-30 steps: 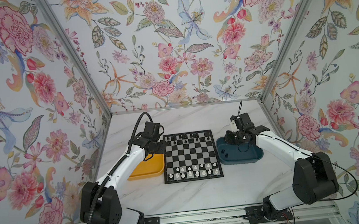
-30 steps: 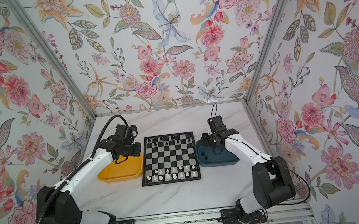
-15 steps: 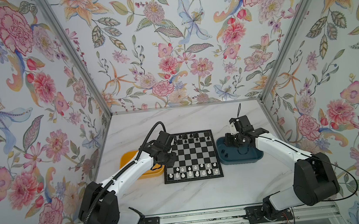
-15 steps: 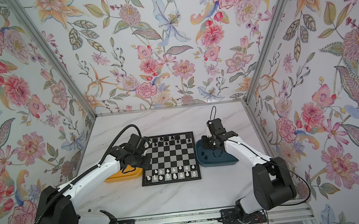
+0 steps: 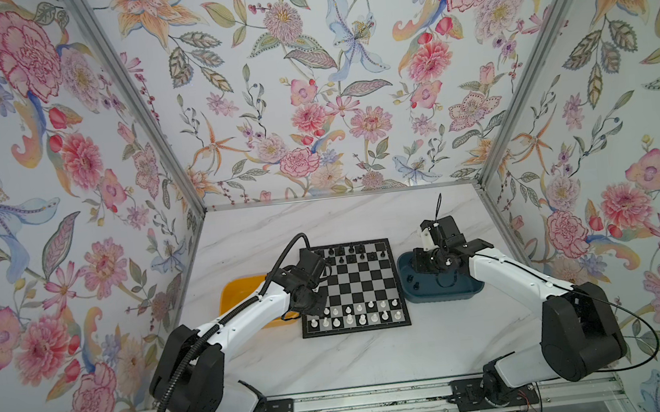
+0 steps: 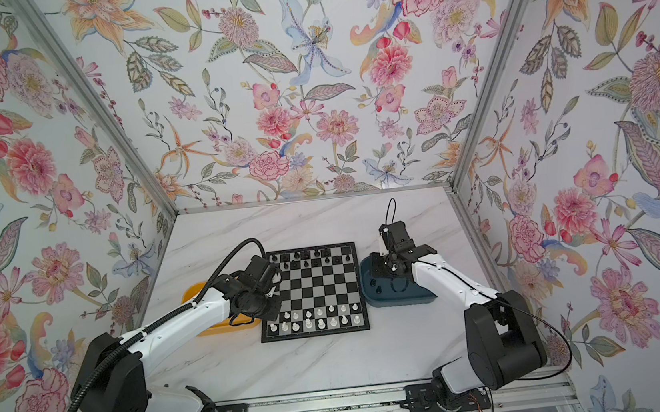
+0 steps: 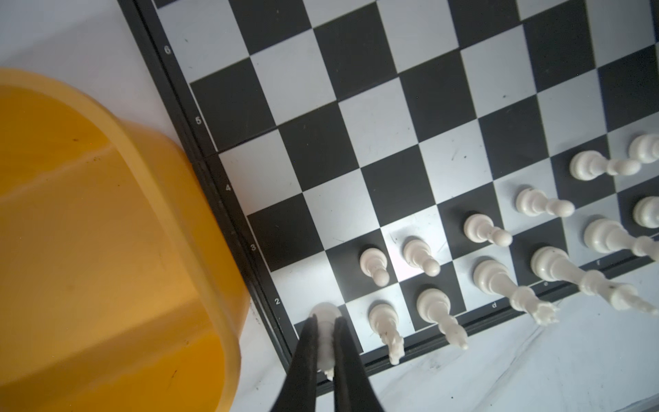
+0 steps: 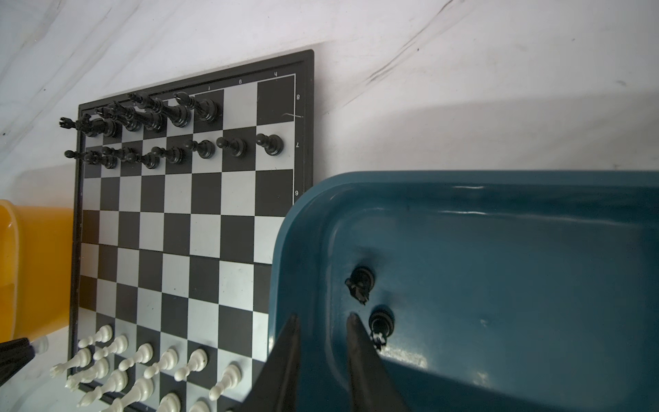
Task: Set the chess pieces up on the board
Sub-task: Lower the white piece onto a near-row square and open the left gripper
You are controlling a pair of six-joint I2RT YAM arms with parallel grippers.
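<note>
The board (image 5: 352, 288) lies mid-table, with black chess pieces (image 5: 346, 253) on its two far rows and white ones (image 5: 356, 315) on its two near rows. My left gripper (image 7: 324, 321) is shut on a white piece (image 7: 325, 342) with a notched top, held over the board's near-left corner square. I cannot tell whether its base touches the board. In both top views the left wrist (image 5: 309, 301) (image 6: 261, 302) leaves that corner in view. My right gripper (image 8: 322, 317) stands open over the wall of the dark blue tray (image 8: 499, 249). Beside it, two black pieces (image 8: 361, 283) (image 8: 381, 326) lie in the tray.
A yellow tray (image 5: 241, 295) sits against the board's left edge, partly under the left arm. The blue tray (image 5: 437, 292) sits against the right edge. Floral walls close in the marble table (image 5: 322, 224) on three sides.
My left arm has swung from over the yellow tray to the board's near-left corner. The right gripper has stayed over the blue tray.
</note>
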